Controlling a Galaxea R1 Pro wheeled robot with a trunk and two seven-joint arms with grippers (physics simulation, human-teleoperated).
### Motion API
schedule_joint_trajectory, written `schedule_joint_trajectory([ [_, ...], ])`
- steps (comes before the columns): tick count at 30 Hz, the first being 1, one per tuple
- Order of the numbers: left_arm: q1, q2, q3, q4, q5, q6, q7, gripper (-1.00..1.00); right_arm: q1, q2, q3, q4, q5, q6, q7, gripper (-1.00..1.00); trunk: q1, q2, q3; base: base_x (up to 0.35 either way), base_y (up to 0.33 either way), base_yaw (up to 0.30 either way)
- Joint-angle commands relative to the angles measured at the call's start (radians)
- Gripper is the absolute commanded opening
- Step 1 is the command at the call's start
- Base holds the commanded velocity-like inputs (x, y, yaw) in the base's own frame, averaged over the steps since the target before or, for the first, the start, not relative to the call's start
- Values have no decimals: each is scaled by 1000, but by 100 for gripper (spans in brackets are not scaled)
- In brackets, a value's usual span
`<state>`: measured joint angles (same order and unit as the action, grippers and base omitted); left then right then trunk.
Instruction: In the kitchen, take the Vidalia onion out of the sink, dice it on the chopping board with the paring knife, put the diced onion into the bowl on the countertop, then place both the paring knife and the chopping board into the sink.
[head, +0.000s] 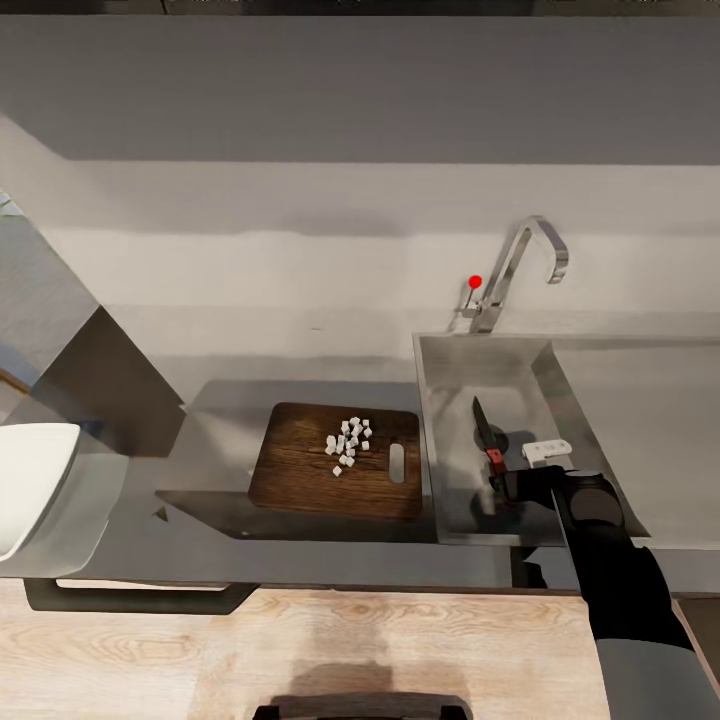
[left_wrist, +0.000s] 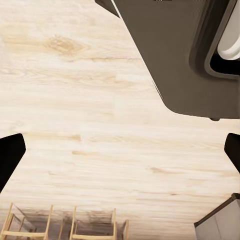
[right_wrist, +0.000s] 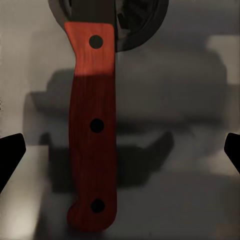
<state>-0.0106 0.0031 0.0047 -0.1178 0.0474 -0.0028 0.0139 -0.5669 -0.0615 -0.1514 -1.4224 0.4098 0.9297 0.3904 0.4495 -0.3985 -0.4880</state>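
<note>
A: Take the sink (head: 440, 440) as reference. Paring knife (head: 487, 440) lies flat on the basin floor, blade pointing toward the chrome tap (head: 520, 262), orange-red handle toward the front wall.

B: Right claw (head: 510, 487)?

A: Over the front of the basin, just at the knife's handle end. In the right wrist view the handle (right_wrist: 92, 135) lies free between two dark fingertips (right_wrist: 10, 157) standing wide at either edge. Spread apart, holding nothing. I judge the knife is delivered.

B: Why is it lying lengthwise?

A: Likely so the blade fits the basin's long run and stays off the walls. A judgement only.

B: Chopping board (head: 300, 470)?

A: On the counter (head: 200, 410), just beside the sink's left wall, slot handle hole on the end nearest the basin. Small white onion dice (head: 349, 442) sit in a loose cluster on it, near that end.

B: The bowl (head: 30, 480)?

A: Well off from the sink, past the board, at the counter's far left. White, cut by the frame edge; contents unreadable. With dice on the board, the transfer looks unfinished.

B: Left claw (left_wrist: 120, 150)?

A: In its wrist view, over pale wood floor (left_wrist: 75, 125); dark tips wide apart, nothing between them. Open, idle.

B: Risk?

A: Moving the board to the sink now would spill the dice.
</note>
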Motion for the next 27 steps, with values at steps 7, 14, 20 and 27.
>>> schedule_joint_trajectory([
  [7,0,-1,0,0,5,0,1,100,-1,0,0,-1,10,3,9,100,1,-1,8,0,0,0],
  [14,0,-2,0,0,5,0,1,100,-1,0,0,-1,10,3,10,100,1,-1,19,0,0,0],
  [20,0,-2,0,0,5,0,1,100,-1,0,0,-1,10,3,9,100,1,-1,29,0,0,0],
  [27,0,-2,0,0,5,0,1,100,-1,0,44,-1,10,3,10,100,1,-1,39,0,0,58],
])
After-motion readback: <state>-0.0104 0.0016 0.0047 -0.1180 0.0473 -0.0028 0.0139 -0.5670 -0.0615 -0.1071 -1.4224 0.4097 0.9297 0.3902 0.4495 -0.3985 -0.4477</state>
